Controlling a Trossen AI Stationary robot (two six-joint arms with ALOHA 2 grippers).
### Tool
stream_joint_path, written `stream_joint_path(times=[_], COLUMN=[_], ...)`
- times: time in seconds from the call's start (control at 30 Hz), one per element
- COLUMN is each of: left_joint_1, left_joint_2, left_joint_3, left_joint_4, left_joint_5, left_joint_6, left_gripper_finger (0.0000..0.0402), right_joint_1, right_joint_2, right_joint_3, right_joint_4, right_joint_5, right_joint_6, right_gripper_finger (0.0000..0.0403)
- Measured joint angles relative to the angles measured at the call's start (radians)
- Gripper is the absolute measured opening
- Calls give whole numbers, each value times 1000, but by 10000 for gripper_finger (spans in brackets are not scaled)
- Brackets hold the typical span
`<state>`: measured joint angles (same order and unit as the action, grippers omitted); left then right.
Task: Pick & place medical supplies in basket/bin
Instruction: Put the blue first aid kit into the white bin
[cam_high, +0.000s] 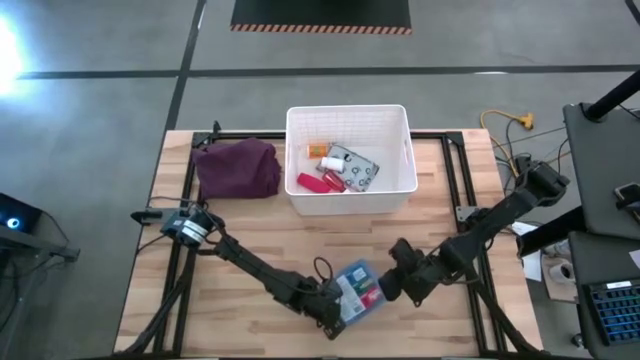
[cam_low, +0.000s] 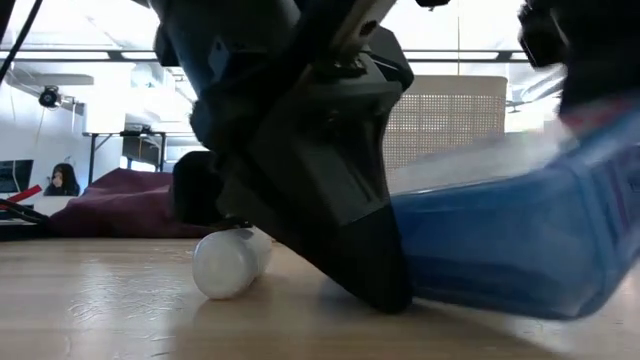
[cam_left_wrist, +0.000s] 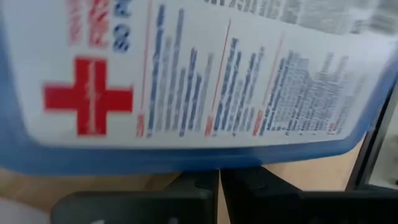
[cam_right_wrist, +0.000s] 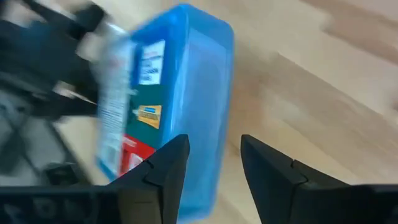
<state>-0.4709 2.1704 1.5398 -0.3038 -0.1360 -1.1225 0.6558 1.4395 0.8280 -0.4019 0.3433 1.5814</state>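
The blue-and-red flat box (cam_high: 358, 288) sits near the table's near edge, between my two grippers. In the low view the box (cam_low: 500, 250) is tilted, low end by the left gripper and other end raised. My left gripper (cam_high: 335, 312) is shut, its tips down at the table beside that low end. My right gripper (cam_high: 386, 285) is at the box's opposite side. A small white bottle (cam_low: 225, 265) lies on its side on the table behind the left gripper. The white bin (cam_high: 350, 112) at the far middle holds a red packet (cam_high: 313, 182), a patterned pouch (cam_high: 357, 168) and small bottles. My left gripper (cam_left_wrist: 219, 186) has its shut fingers against the box's lower blue edge (cam_left_wrist: 186, 163), coming slanting down from the table's left. The box's printed red-cross face (cam_left_wrist: 186, 81) rises tilted above the fingers. My right gripper (cam_right_wrist: 214, 165) has one finger at the box's blue side wall (cam_right_wrist: 202, 112), coming from the table's right. Whether that finger touches the wall cannot be told.
A maroon-purple cloth bundle (cam_high: 237, 168) lies left of the bin at the far left. Black frame rails (cam_high: 455, 185) run along the table's sides. Bare wood (cam_high: 250, 225) stretches between the bin and the grippers.
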Motion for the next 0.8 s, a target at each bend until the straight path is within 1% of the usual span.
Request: stream_joint_path(times=[0.1, 0.17, 0.27, 0.37, 0.47, 0.57, 0.63, 0.8], left_joint_1=[0, 0, 6, 13, 11, 9, 5, -5], left_joint_2=[0, 0, 1, 2, 2, 2, 2, 2], left_joint_3=[0, 0, 1, 5, 5, 6, 6, 7], left_joint_4=[0, 9, 16, 14, 6, 8, 13, 14], left_joint_5=[1, -11, -34, -57, -60, -39, -34, -34], left_joint_6=[3, 4, 4, 14, 14, 27, 21, 16], left_gripper_finger=[0, 0, 0, 0, 0, 0, 0, 0], right_joint_1=[-4, -8, -14, -25, -30, -30, -30, -30], right_joint_2=[-5, -4, 4, 32, 77, 126, 148, 166], right_joint_3=[74, 125, 183, 224, 248, 265, 285, 353], right_joint_4=[-8, 25, -1, 9, 10, 7, 10, -84], right_joint_5=[28, 12, 2, 15, 15, -47, -57, -35], right_joint_6=[-58, -117, -208, -251, -253, -230, -217, -221], right_gripper_finger=[147, 145, 145, 150, 158, 169, 178, 211])
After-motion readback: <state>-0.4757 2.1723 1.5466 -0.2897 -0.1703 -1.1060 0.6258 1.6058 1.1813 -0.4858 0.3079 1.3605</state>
